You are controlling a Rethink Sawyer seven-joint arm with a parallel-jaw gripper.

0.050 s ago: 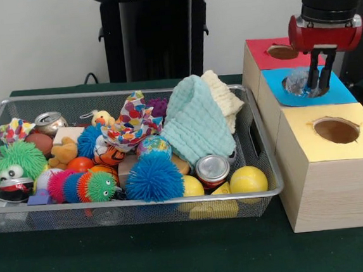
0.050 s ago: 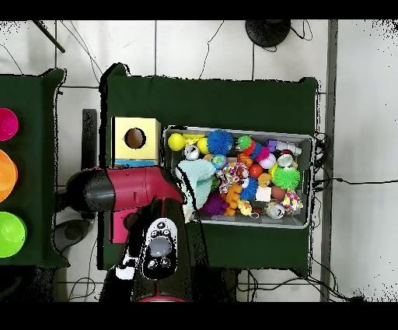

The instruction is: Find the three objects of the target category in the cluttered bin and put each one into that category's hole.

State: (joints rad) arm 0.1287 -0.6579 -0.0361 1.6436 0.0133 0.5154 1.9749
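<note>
Yellow box point(image 1: 328, 180) sitting nearest, its hole point(image 1: 337, 129) lying clear. Behind it, gripper point(image 1: 319, 76) hanging over the blue hole point(image 1: 307, 87), fingers point(image 1: 314, 70) pointing straight down, gripping a crumpled clear item point(image 1: 297, 81) at the rim. Bin point(image 1: 137, 207) standing just beside the boxes, crowded edge to edge.

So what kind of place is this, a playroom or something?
More likely a robotics lab test setup. A red robot arm hangs over wooden boxes with coloured tops and holes, beside a wire bin crammed with toys and cans. Overhead, cables trail across a tiled floor.
</note>
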